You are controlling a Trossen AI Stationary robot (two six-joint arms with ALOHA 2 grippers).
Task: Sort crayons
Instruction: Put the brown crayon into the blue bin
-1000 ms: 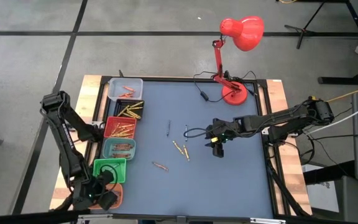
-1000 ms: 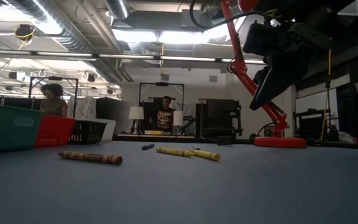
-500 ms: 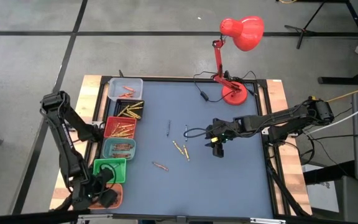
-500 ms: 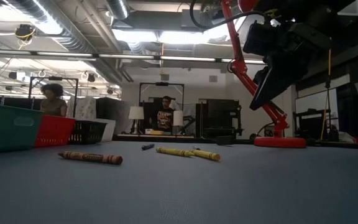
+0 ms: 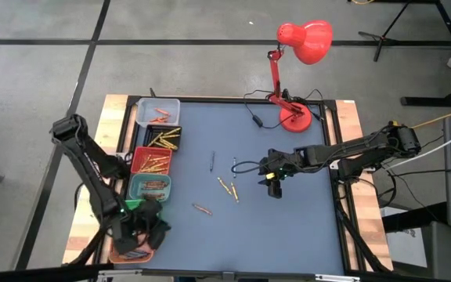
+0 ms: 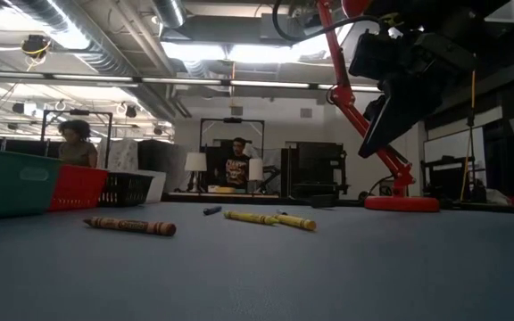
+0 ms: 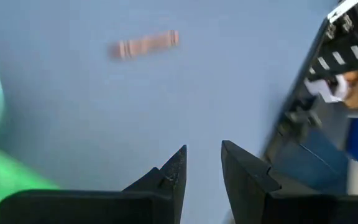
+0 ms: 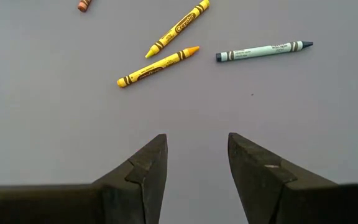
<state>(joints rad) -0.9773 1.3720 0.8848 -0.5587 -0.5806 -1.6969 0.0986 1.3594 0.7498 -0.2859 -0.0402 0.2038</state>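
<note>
Overhead, the left gripper (image 5: pixel 141 231) hangs over the near-left corner of the matte blue-grey surface (image 5: pixel 288 227), where its dark body hides most of the green plastic bin (image 5: pixel 134 205) and the orange bin (image 5: pixel 124 252) beneath it; its own wrist camera shows two dark fingers (image 7: pixel 173 177) parted by a narrow gap with nothing between them, the picture smeared, so that a blurred orange-brown crayon (image 7: pixel 145 45) on the surface is only just recognisable. The right gripper (image 5: pixel 273 188) hovers above the middle-right of the surface, its wedge-shaped fingers (image 8: pixel 146 168) part open and empty. Ahead of it lie two yellow paper-wrapped crayons (image 8: pixel 176 26), side by side but not touching, a pale grey-green crayon (image 8: pixel 263 51) just beside them, and the cut-off tip of an orange crayon (image 8: pixel 84 5). From table height a brown crayon (image 6: pixel 129 226) lies well apart from the yellow pair. Sorted crayons fill a column of small plastic bins along the left edge: clear (image 5: pixel 144 108), black (image 5: pixel 163 141), red (image 5: pixel 136 164) and teal (image 5: pixel 135 188); individual sticks inside are hard to separate. A glossy red desk lamp (image 5: pixel 297 47) stands at the far edge. Two people (image 6: pixel 77 143) show in the room behind.
</note>
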